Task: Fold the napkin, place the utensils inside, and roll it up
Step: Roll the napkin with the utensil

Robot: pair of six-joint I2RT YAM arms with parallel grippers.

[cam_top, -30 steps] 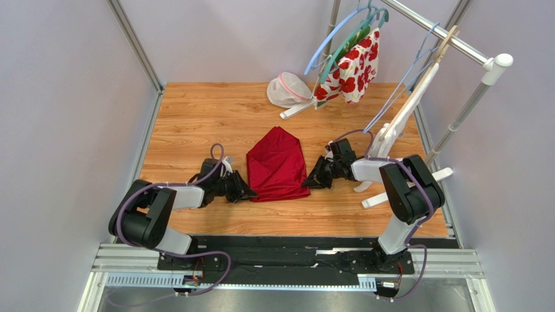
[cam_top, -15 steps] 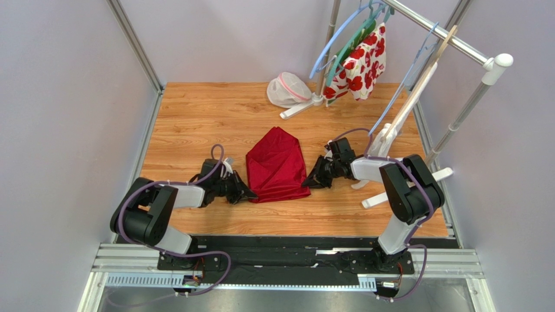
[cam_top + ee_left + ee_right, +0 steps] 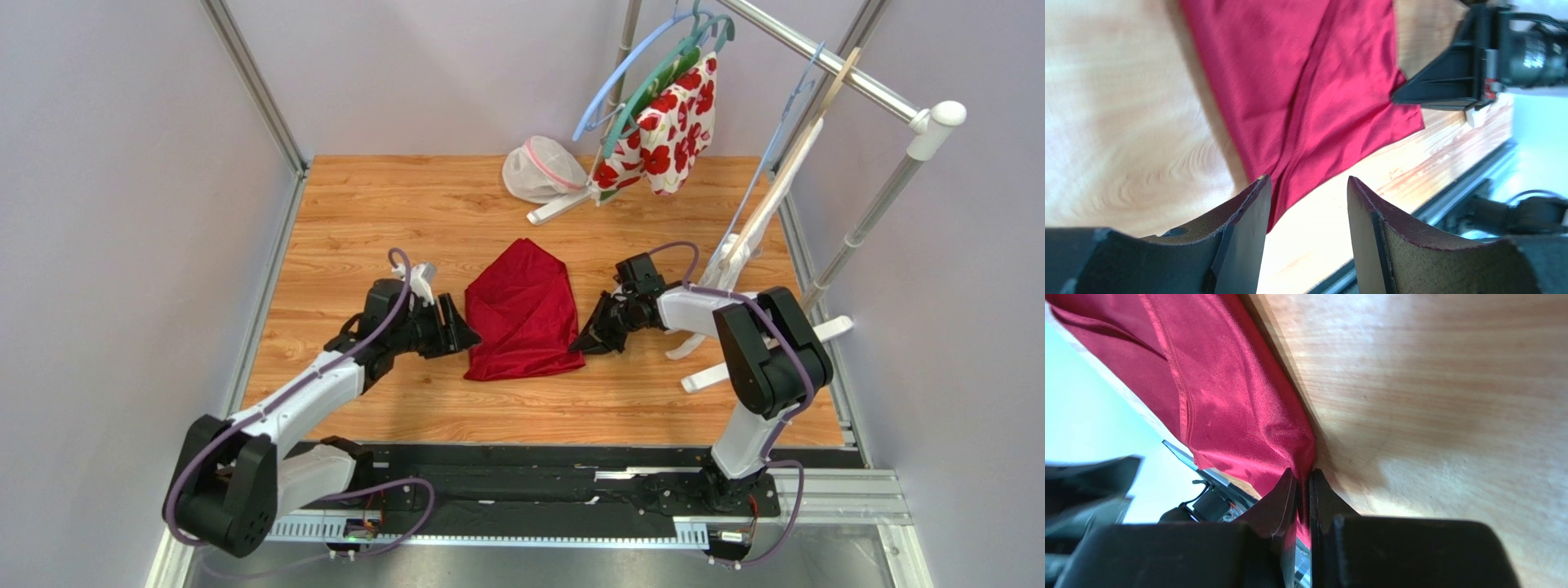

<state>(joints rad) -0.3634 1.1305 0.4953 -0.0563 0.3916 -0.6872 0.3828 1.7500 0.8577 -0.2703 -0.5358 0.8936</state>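
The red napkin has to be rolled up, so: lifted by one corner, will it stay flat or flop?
Probably floppy: the napkin lies in soft creases, so it should sag from the right gripper, whose jaws pinch its corner. Likely light, being thin cloth. Its sheen hints it may slide easily over the table.
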